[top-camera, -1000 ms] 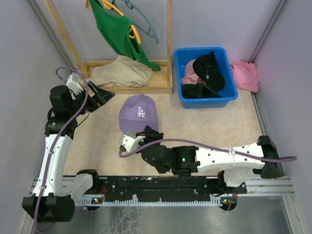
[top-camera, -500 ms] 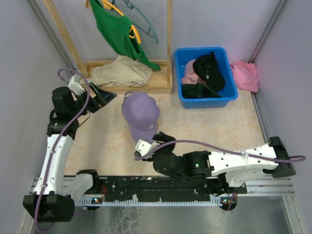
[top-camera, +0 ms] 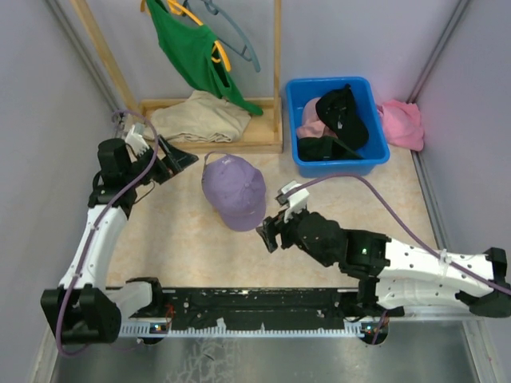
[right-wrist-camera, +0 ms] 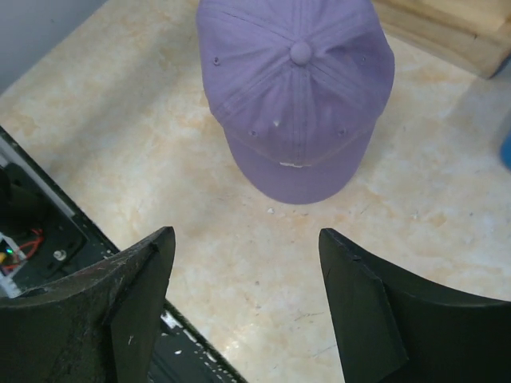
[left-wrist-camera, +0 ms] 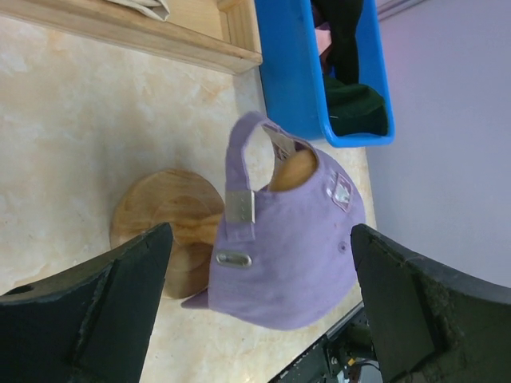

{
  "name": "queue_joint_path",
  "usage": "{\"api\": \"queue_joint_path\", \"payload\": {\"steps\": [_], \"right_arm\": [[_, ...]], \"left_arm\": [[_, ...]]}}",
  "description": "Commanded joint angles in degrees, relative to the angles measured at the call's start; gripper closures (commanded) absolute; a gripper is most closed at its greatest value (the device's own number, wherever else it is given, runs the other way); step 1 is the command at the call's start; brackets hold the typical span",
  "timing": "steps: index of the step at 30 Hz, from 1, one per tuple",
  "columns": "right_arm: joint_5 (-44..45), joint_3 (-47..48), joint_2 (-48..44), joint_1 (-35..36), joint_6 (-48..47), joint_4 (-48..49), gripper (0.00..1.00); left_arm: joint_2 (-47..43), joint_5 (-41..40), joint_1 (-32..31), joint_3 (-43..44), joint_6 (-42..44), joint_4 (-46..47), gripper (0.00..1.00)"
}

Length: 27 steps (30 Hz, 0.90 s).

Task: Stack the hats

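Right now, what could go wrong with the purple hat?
The soft lavender fabric cap rests loose on the round wooden stand. The open right gripper hangs close to its brim and might bump it off. The other caps sit piled in the blue plastic bin, so two could lift together.

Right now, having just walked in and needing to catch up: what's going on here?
The lavender cap sits on a wooden stand, held by neither arm. The right gripper hangs open and empty just off its brim; the left gripper, open too, faces its back strap. The other caps lie in the blue bin.
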Motion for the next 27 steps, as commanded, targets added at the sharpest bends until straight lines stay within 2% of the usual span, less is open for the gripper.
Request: {"api": "queue_joint_path", "payload": {"steps": [1,6,9,14,18,24,26,27], "right_arm": [[-10.0,-3.5,-6.1,-3.6,9.8,6.2,0.27],[-8.2,-4.4,-6.6,-3.7,10.6,4.6,0.27],[-6.8,-4.4,-6.9,-3.7,10.2,3.3,0.26],[-4.4,-4.6,-7.7,-3.7,10.0,0.9,0.25],[-1.8,-5.3,-9.9,-3.8,10.1,-0.8,0.24],[0.0,-5.5,-13.7,-4.8,9.8,-2.2,0.22],[0.7,-5.5,-14.3,-5.0,9.6,-2.8,0.22],[0.9,-5.5,-14.5,-5.1,9.5,-3.0,0.21]], "left_arm": [[7.2,3.5,0.0,5.4,5.5,1.6,0.03],[14.9,1.3,-1.4,14.1,13.1,-3.9,0.1],[17.6,-1.5,-4.0,17.4,16.0,-5.8,0.1],[21.3,-4.4,-8.1,20.7,18.4,-7.8,0.12],[24.0,-10.8,-11.5,23.1,20.9,-10.7,0.18],[26.5,-16.4,-12.4,25.2,22.6,-12.4,0.19],[27.6,-17.5,-12.6,26.2,22.9,-12.9,0.24],[28.2,-18.2,-12.8,26.7,22.9,-13.3,0.29]]}}
